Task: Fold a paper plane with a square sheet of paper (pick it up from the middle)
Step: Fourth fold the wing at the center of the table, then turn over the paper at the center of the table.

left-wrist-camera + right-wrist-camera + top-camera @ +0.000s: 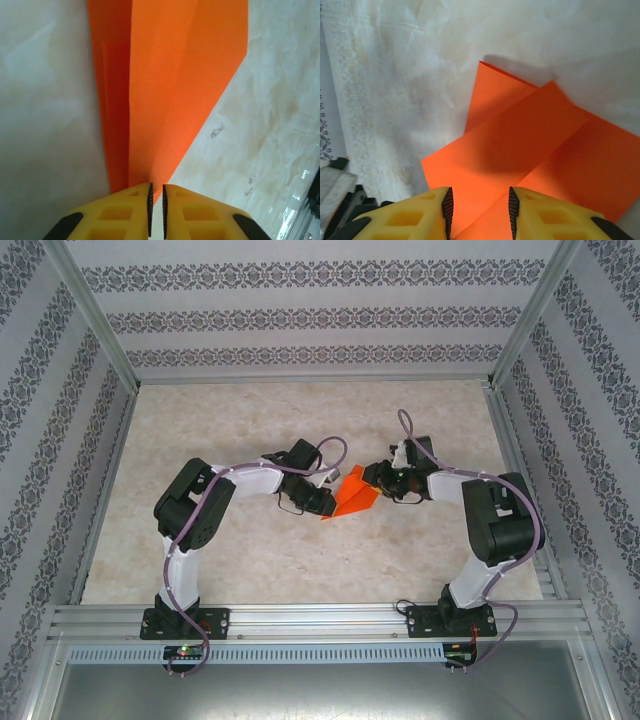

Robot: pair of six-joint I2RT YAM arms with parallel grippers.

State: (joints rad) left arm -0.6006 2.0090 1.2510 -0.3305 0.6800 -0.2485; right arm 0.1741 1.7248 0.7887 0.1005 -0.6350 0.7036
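The folded orange paper (pixel 355 495) lies on the table (pixel 250 570) at mid-field, between my two grippers. In the left wrist view I see its narrow tip (pixel 156 192) running into the left gripper (pixel 325 502), whose fingers (pixel 125 210) stand only a slit apart and not pressed on it. The right gripper (pixel 380 478) hangs over the wide end (pixel 535 140), fingers (pixel 420 212) clearly apart.

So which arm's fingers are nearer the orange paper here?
Left, barely; both are at it. The left fingers stand narrowly apart with the tapered end of the orange paper reaching their tips; the right fingers are spread wider over its broad opposite edge.
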